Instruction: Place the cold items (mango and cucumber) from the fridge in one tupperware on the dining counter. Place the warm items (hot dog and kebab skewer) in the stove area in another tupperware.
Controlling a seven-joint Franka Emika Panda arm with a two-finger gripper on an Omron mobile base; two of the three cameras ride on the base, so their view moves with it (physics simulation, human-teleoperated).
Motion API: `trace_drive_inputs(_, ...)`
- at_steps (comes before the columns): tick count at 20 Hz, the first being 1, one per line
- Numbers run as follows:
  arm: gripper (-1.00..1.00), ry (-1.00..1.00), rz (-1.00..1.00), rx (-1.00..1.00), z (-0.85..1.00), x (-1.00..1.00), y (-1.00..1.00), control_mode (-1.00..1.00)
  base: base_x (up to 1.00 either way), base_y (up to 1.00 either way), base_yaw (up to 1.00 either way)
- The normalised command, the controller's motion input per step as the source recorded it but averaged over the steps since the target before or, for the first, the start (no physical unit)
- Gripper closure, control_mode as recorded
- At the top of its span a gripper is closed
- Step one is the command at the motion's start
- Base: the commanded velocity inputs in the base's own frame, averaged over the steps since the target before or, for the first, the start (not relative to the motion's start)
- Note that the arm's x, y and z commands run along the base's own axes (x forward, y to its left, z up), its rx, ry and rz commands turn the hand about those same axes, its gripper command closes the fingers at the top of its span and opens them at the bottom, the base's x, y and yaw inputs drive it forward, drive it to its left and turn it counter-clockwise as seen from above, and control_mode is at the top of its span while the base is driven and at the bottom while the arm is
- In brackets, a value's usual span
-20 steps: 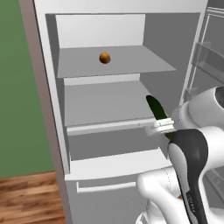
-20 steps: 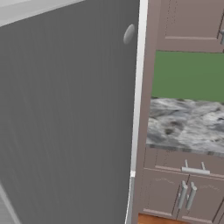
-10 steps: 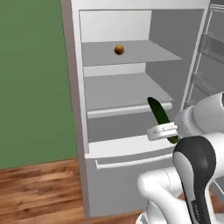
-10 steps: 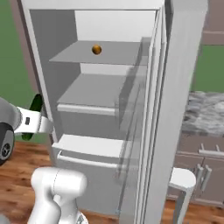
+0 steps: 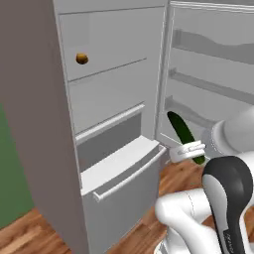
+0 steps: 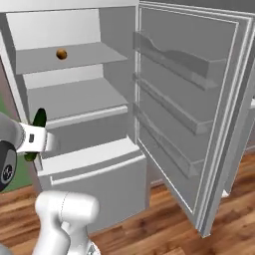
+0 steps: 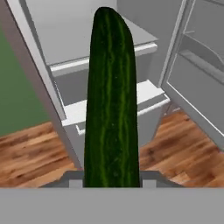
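Cucumber: slender, stiff, smooth-skinned, probably light; judged best gripped across its lower end. It stood lengthwise between the jaws, projecting well beyond them, outside the fridge. Gripper was clenched on its base, though the fingertips were largely hidden. Mango lay on an upper shelf.

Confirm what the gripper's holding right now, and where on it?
The gripper holds the cucumber, clamped near one end; most of its length sticks out beyond the fingers, in front of the open fridge.
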Motion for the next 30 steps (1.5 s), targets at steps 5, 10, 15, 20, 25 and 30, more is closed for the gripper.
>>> trace_drive_inputs(5, 1.0, 0.0, 0.0, 0.0, 0.0, 0.0, 0.0, 1.0, -0.29, 0.61, -1.0)
trace_drive_inputs(10, 1.0, 0.0, 0.0, 0.0, 0.0, 0.0, 0.0, 1.0, -0.32, 0.59, -1.0)
trace_drive_inputs(15, 1.0, 0.0, 0.0, 0.0, 0.0, 0.0, 0.0, 1.0, -0.35, 0.51, -1.0)
trace_drive_inputs(20, 1.0, 0.0, 0.0, 0.0, 0.0, 0.0, 0.0, 1.0, -0.44, 0.26, -1.0)
trace_drive_inputs(25, 1.0, 0.0, 0.0, 0.0, 0.0, 0.0, 0.0, 1.0, -0.14, -0.4, -0.66)
trace_drive_inputs(30, 1.0, 0.0, 0.0, 0.0, 0.0, 0.0, 0.0, 1.0, 0.0, -0.93, -0.17)
